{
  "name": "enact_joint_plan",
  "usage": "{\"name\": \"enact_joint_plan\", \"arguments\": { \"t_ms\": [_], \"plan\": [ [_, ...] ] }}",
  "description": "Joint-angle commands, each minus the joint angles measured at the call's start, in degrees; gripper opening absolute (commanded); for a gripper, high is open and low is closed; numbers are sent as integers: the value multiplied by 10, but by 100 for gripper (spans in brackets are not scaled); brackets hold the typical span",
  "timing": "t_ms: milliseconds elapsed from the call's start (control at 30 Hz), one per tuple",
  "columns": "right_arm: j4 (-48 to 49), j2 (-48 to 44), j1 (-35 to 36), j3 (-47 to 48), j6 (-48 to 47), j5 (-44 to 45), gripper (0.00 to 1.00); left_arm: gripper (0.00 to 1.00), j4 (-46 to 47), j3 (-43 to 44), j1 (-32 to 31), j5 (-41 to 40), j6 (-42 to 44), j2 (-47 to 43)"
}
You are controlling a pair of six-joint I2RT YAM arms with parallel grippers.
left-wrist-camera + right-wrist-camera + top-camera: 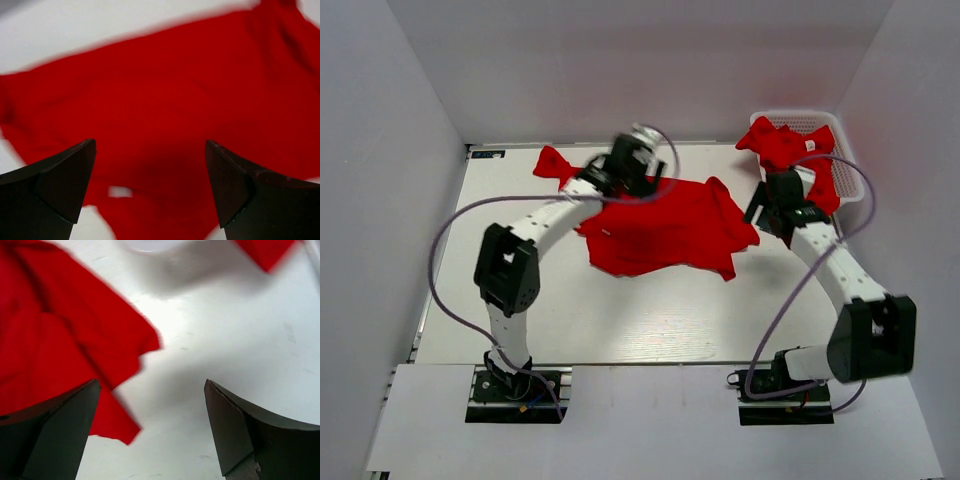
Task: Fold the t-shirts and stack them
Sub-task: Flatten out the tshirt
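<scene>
Nearest me, the table (620, 320) shows bare white in front of both arm bases. Past that strip, at mid-table, lies the spread t-shirt (670, 230). It is rumpled, and its long axis runs roughly 9 to 3 o'clock across my top view, with one corner drooping toward 5 o'clock.

The right claw (151, 384) hangs just off the shirt's 3 o'clock edge. Its fingers are wide apart with mostly bare table between them, and the nearest red corner reaches in at its 9 o'clock, close but not touching.

Farther back, the left claw (150, 145) is over the shirt's far edge, near 11 o'clock of the cloth. It is also spread wide and grips nothing. Red fabric fills its view, with a small white tag (119, 191) low between the fingers.

I judge the left arm better placed to take cloth, since it need only drop. The right must first shift toward 9 o'clock.

A red flap (552, 163) pokes out beyond the left arm; I cannot tell whether it is a sleeve or another shirt. Farthest off, at 1 o'clock, the white lattice basket (798, 116) holds heaped t-shirts (782, 143) not yet folded.
</scene>
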Motion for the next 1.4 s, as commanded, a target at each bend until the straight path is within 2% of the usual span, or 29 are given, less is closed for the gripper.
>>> {"name": "enact_joint_plan", "arguments": {
  "t_ms": [0,67,167,267,367,567,733,900,1000,1100,1133,1200,1233,1267,1367],
  "plan": [
    [-2,-92,-26,-47,60,101,90,100,28,-61,-99,36,-9,-38],
    [-14,-126,-48,-74,68,140,90,100,35,-66,-166,16,-9,-30],
    [-24,-179,-72,-87,65,163,90,100,11,-19,-237,2,17,27],
    [-37,-205,-94,-89,58,183,90,100,-14,28,-274,-18,17,78],
    [-43,-222,-107,-81,49,184,90,100,1,39,-293,-60,17,100],
    [-51,-246,-144,-32,43,167,90,100,46,73,-312,-60,17,161],
    [-48,-251,-155,-29,31,155,90,100,32,149,-323,-48,10,225],
    [-41,-235,-160,-32,23,134,90,96,20,162,-328,-37,4,253],
    [-34,-224,-166,-32,18,119,90,85,20,162,-334,-44,4,258],
    [-30,-215,-170,-35,16,112,90,69,25,144,-334,-56,-2,264],
    [-25,-215,-171,-37,16,112,90,50,25,138,-334,-56,5,264],
    [-20,-213,-175,-43,9,96,90,26,30,138,-339,-70,5,264],
    [-17,-209,-175,-46,7,84,90,17,30,138,-339,-84,5,264],
    [-13,-208,-179,-48,7,71,90,0,30,138,-339,-93,5,264],
    [-5,-196,-181,-52,-2,44,90,0,48,111,-339,-114,5,233]
  ]
}}
